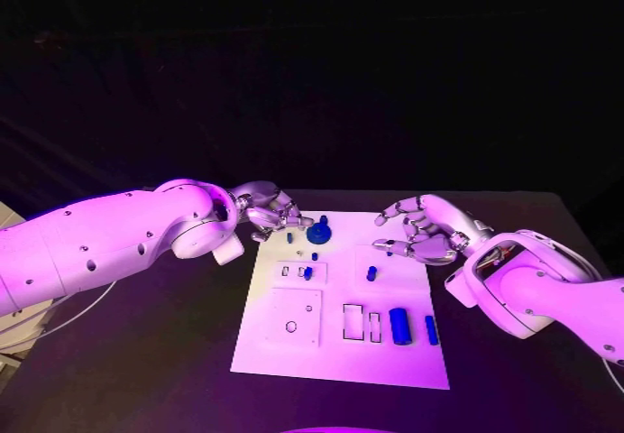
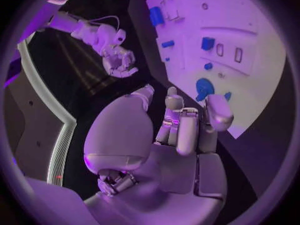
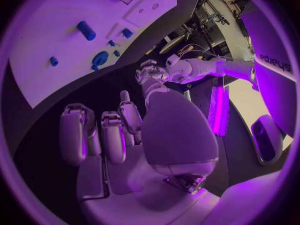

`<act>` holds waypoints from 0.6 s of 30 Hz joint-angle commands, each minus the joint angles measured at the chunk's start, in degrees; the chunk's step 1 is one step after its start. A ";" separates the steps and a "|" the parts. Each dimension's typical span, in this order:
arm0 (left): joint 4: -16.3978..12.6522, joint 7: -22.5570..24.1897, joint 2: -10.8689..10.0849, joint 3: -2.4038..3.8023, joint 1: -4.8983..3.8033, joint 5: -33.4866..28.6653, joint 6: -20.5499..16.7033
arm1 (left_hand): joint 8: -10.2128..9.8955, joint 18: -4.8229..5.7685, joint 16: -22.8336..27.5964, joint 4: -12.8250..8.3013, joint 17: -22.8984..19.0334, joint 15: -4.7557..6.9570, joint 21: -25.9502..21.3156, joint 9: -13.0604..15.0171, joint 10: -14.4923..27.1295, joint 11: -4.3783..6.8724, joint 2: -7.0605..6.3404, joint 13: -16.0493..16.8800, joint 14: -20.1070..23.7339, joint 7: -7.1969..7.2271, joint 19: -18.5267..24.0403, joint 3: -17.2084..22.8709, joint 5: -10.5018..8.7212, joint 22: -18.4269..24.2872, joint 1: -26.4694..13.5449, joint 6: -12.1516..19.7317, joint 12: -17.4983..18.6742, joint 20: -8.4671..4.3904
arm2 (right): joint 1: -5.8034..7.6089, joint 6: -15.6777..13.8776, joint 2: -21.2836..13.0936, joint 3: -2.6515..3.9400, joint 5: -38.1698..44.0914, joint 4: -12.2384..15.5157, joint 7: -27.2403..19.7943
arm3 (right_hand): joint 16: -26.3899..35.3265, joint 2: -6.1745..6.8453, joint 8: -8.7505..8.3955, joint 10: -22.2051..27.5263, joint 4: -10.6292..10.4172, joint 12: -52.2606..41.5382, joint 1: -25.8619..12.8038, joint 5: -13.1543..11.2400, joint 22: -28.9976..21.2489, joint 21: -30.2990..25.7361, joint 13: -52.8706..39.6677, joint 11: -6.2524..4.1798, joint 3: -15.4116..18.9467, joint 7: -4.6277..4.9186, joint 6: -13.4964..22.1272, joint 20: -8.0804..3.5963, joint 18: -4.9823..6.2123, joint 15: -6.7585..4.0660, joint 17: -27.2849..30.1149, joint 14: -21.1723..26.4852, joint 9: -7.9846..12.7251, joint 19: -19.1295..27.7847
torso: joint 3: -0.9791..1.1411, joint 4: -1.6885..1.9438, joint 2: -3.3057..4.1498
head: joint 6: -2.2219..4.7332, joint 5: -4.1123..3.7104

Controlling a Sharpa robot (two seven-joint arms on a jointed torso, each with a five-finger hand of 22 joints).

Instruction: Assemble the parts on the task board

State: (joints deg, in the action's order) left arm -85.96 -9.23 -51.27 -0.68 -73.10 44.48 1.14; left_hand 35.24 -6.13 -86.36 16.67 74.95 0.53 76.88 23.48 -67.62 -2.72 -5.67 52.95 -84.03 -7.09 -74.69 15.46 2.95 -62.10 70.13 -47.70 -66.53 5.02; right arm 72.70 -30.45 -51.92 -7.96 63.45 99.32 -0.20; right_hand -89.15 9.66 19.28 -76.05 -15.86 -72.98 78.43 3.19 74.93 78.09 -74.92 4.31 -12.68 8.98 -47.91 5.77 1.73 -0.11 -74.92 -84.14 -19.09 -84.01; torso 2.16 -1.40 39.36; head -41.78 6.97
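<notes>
Board: we see white flat task board (image 1: 341,356), blue parts (image 1: 399,325) mostly loose; assy barely begun.
Hands: left hand (image 1: 270,213), right hand (image 1: 423,231) fingers curled, holding nothing.

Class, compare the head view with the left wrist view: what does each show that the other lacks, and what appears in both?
Head view alone: the whole task board down to its near edge, and both arms. Left wrist view alone: the left hand seen from behind, fingers curled with nothing in them. Both: the round blue part at the board's far end and the right hand, fingers apart, holding nothing.
</notes>
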 commanded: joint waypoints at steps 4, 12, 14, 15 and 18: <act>1.09 -17.71 3.12 -0.52 -0.77 15.66 11.41 | 2.57 0.85 -0.51 0.16 8.93 1.10 1.36 2.55 -2.03 0.83 0.22 3.76 -3.76 1.00 -0.73 -1.17 -0.08 -1.98 -2.54 -0.62 -2.96 -0.63 | 0.61 0.85 -1.69 0.04 -6.54 -0.95 -1.26 | 0.19 0.11 0.28 0.31 0.06 0.19 0.61 0.30 9.01 -0.18 -0.62 0.05 -0.25 0.09 0.06 0.53 0.93 0.36 -12.75 -5.24 -0.06 -0.11 | 0.42 -0.02 -0.32 | -0.65 0.26; 2.43 -23.00 6.72 -1.42 -1.21 17.72 13.39 | 3.14 0.89 -0.27 0.20 8.64 1.08 1.66 3.98 -1.24 0.77 0.27 3.49 -3.61 0.94 -0.53 -3.09 -0.07 -2.31 -5.64 0.55 -2.74 -0.71 | 0.93 0.87 -1.70 0.04 -6.94 -2.26 -0.81 | 0.26 0.15 0.28 0.35 0.09 0.23 0.69 0.29 8.90 -0.39 -0.57 0.05 -0.27 0.09 0.09 0.53 0.97 0.35 -12.60 -5.20 -0.06 -0.01 | 0.46 -0.07 -0.25 | -0.90 0.38; 2.79 -23.57 7.48 -1.69 -1.27 18.13 13.90 | 3.24 0.88 -0.24 0.21 8.62 1.07 1.68 4.26 -1.14 0.76 0.35 3.50 -3.60 0.94 -0.47 -3.61 -0.08 -2.33 -6.28 0.71 -2.74 -0.69 | 0.96 0.80 -1.58 0.04 -6.96 -2.53 -0.71 | 0.28 0.16 0.27 0.44 0.10 0.34 0.70 0.28 8.84 -0.52 -0.47 0.05 -0.28 0.09 0.11 0.53 1.00 0.35 -12.55 -5.18 -0.05 0.05 | 0.41 -0.04 -0.25 | -0.95 0.36; 2.96 -23.77 7.80 -1.82 -1.30 18.27 14.09 | 3.27 0.87 -0.21 0.21 8.56 1.06 1.68 4.39 -1.08 0.75 0.38 3.48 -3.57 0.93 -0.41 -3.89 -0.08 -2.30 -6.62 0.80 -2.73 -0.69 | 0.97 0.79 -1.52 0.04 -6.97 -2.64 -0.67 | 0.30 0.18 0.22 0.50 0.10 0.42 0.73 0.28 8.85 -0.52 -0.40 0.06 -0.29 0.11 0.20 0.52 0.99 0.35 -12.50 -5.17 -0.03 0.04 | 0.41 -0.05 -0.26 | -1.01 0.36; 3.30 -24.07 8.46 -2.06 -1.33 18.47 14.41 | 3.29 0.88 -0.21 0.21 8.59 1.06 1.71 4.48 -1.00 0.74 0.43 3.41 -3.57 0.93 -0.41 -4.07 -0.07 -2.35 -6.82 0.87 -2.67 -0.68 | 0.98 0.79 -1.41 0.04 -6.98 -2.82 -0.59 | 0.30 0.18 0.22 0.50 0.10 0.42 0.73 0.28 8.85 -0.52 -0.40 0.06 -0.29 0.11 0.20 0.52 0.99 0.35 -12.50 -5.17 -0.03 0.04 | 0.39 -0.10 -0.26 | -1.09 0.35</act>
State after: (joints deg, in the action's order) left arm -82.80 -30.46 -43.06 -2.74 -74.18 60.76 12.71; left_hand 38.20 -6.14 -86.68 16.91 74.94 1.24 78.23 27.97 -68.99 -1.86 -5.15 56.41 -83.95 -6.23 -75.25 11.61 2.96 -64.36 63.76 -47.10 -69.22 4.62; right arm 73.65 -30.34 -53.41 -7.95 57.09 96.54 -0.42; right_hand -89.15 9.89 19.28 -76.05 -15.87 -72.75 78.66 3.19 74.92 77.76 -74.91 4.31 -12.67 8.98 -47.91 5.76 1.72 -0.11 -74.91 -84.13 -19.09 -84.00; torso 2.60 -1.46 39.08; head -42.79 7.33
